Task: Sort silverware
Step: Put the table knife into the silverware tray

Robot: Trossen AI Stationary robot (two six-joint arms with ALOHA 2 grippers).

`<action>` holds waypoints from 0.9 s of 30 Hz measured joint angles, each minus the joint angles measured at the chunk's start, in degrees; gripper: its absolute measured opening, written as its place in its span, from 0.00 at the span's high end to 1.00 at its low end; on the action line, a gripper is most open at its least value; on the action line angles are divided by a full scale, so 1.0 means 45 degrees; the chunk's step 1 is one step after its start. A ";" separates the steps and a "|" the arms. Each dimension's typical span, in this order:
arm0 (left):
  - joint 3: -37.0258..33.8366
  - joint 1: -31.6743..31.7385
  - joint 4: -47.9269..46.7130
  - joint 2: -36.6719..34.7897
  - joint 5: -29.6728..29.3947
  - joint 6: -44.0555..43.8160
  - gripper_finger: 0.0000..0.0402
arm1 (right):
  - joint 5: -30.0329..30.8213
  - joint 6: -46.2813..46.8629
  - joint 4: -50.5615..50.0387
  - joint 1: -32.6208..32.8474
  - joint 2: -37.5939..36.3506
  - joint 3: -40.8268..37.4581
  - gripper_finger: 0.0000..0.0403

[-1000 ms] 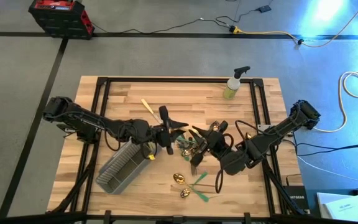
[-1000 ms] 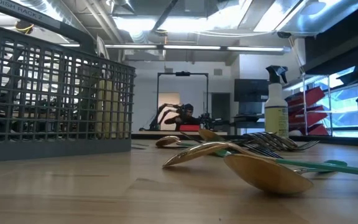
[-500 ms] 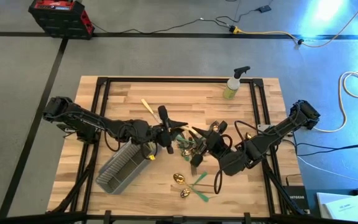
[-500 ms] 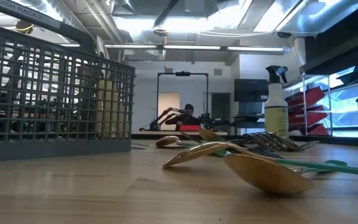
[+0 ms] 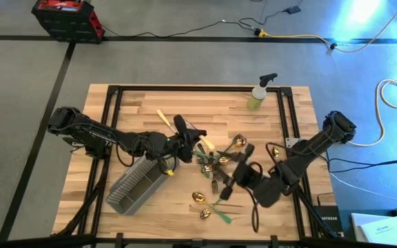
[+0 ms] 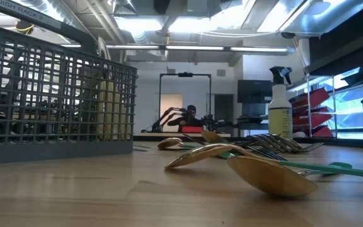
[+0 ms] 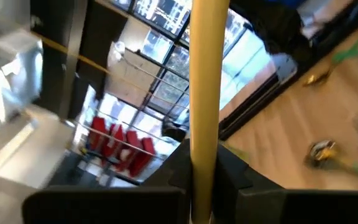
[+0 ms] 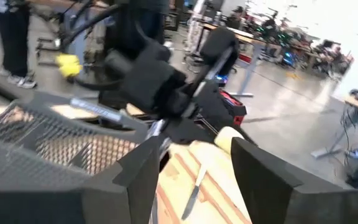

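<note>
Your left gripper [image 5: 200,142] sits over the middle of the light wooden slatted surface [image 5: 116,110], just beside the grey wire-mesh caddy [image 5: 135,184], jaws clenched on a cream-handled piece of silverware [image 7: 204,93]; in the left wrist view that slim yellowish handle runs straight out between the dark fingers [image 7: 229,171], its head not visible so you cannot tell spoon, fork or knife. Your right gripper [image 5: 225,191] is at the near-right part of the surface, just over the lower edge of the silverware pile, jaws released and apart, nothing between them in the right wrist view, where its two dark fingers [image 8: 263,171] frame the caddy mesh and the other arm. The loose pile of gold-headed silverware [image 5: 220,160] lies mid-surface between the two grippers, forks and spoons overlapping, some with green handles. Two gold spoons with green handles [image 5: 212,205] lie apart from the pile nearer the front edge; in the low view one gold spoon bowl [image 6: 271,175] lies close to the camera, with fork tines [image 6: 282,142] behind it. One knife with a cream handle [image 5: 164,118] lies alone beyond the left gripper. The yellow-green spray bottle [image 5: 259,94] stands upright at the far edge, well apart from everything. Whether the caddy holds any silverware, you cannot tell.
</note>
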 joint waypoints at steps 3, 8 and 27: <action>0.0000 0.0000 -0.0054 -0.0002 0.0102 0.2325 0.97 | 0.0001 0.0229 -0.0327 0.0341 0.0000 0.0000 0.55; 0.0000 -0.0019 -0.0788 -0.0015 0.0549 0.6575 0.97 | -0.0707 0.2590 -0.1373 0.0509 0.0000 0.0000 0.55; 0.0000 -0.0355 -0.2278 0.0000 0.1963 1.7186 0.97 | -0.7027 1.1152 -0.2234 -0.0493 0.0087 -0.4564 0.55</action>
